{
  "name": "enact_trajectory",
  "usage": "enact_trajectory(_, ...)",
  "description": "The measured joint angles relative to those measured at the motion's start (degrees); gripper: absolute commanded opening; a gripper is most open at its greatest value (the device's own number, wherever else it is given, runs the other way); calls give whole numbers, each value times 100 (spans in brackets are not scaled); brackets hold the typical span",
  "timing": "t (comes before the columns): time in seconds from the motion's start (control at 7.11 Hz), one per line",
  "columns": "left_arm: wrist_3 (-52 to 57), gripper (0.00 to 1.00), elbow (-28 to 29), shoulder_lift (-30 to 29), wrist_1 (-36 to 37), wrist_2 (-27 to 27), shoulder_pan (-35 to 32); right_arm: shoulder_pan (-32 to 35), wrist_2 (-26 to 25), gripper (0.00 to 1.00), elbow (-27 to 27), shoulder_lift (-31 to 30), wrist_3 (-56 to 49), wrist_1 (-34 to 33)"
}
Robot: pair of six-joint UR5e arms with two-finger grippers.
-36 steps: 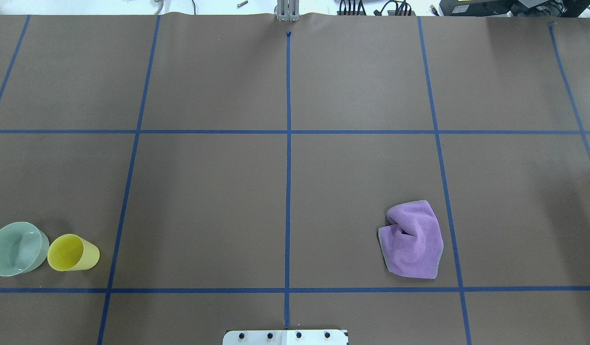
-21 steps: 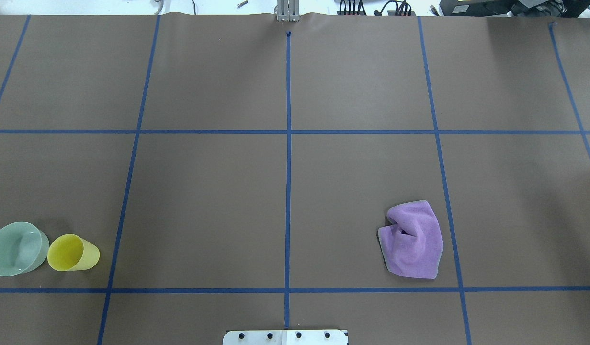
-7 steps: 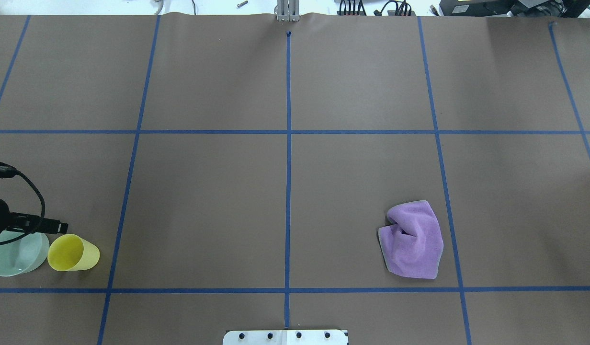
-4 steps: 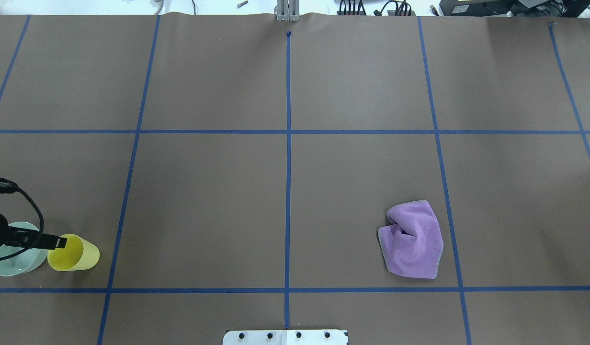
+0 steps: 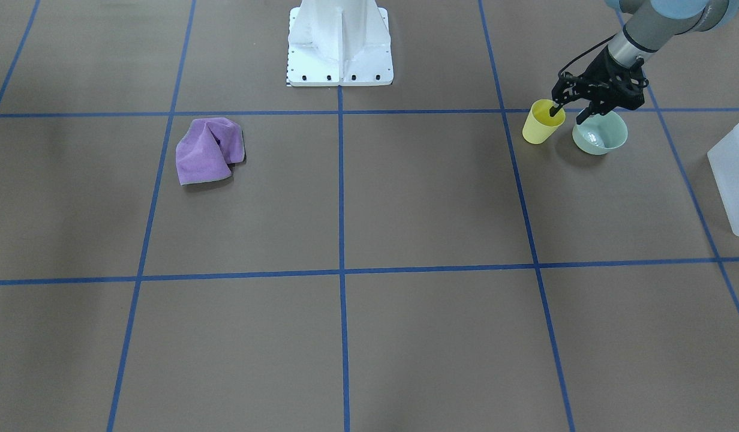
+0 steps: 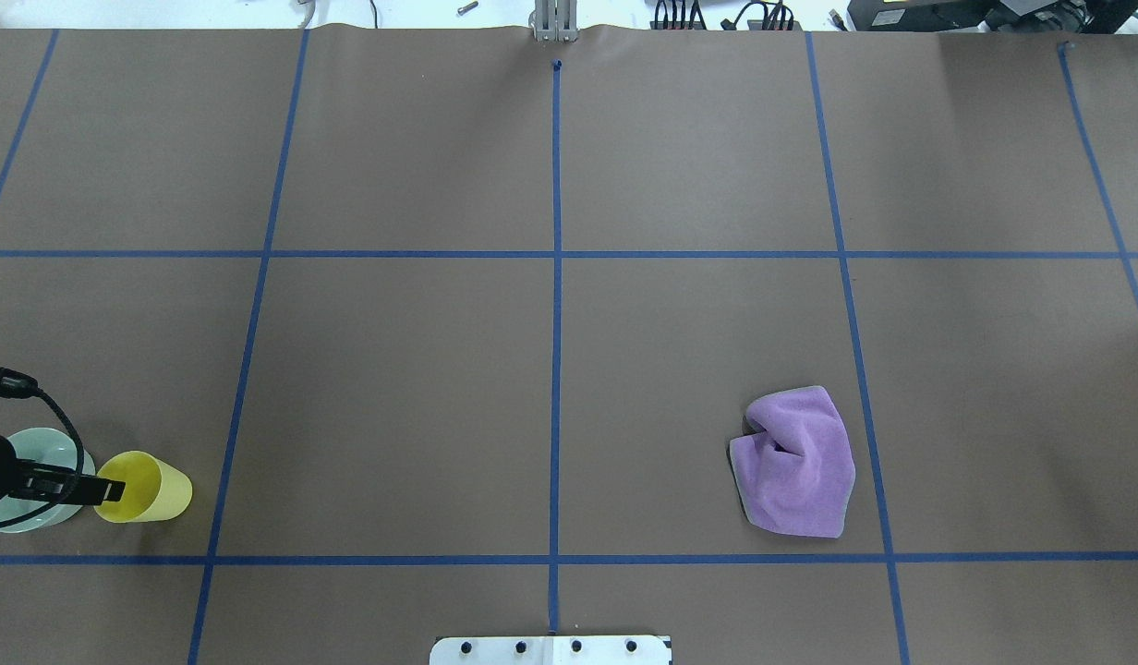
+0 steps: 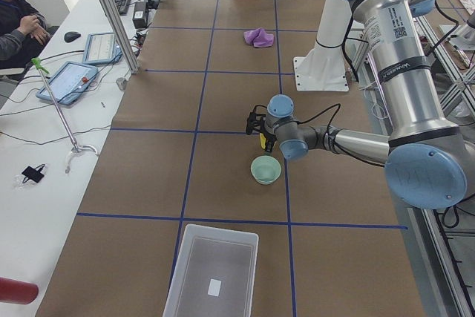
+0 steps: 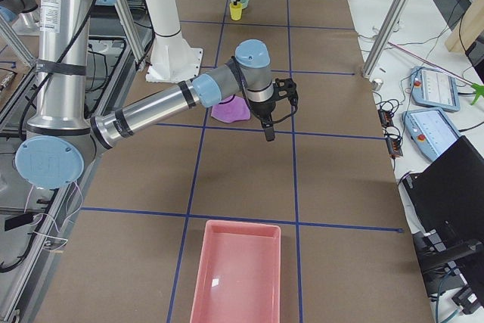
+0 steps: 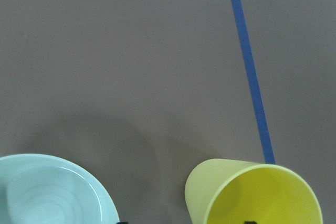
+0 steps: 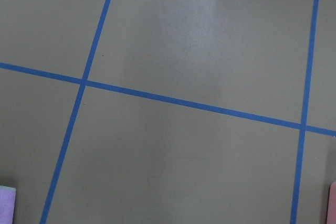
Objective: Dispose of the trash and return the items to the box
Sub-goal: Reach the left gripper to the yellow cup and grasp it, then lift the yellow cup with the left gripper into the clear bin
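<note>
The left gripper (image 5: pixel 567 113) hangs with released jaws astride the bowl-side wall of the yellow cup (image 5: pixel 541 125). One finger (image 6: pixel 102 489) dips inside the cup, and the other is just beside the rim of the green bowl (image 5: pixel 601 135). Cup and bowl stand upright side by side on the worktop (image 5: pixel 405 198), apart from the white box (image 7: pixel 211 276). The right gripper (image 8: pixel 269 131) hovers near a purple cloth (image 5: pixel 207 150); its jaws are released.
</note>
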Motion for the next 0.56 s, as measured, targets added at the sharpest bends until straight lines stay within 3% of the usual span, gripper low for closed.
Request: enact_trajectory(0.56, -24, 0, -329, 103, -15, -49, -72, 0, -73, 100, 0, -1, 4, 0)
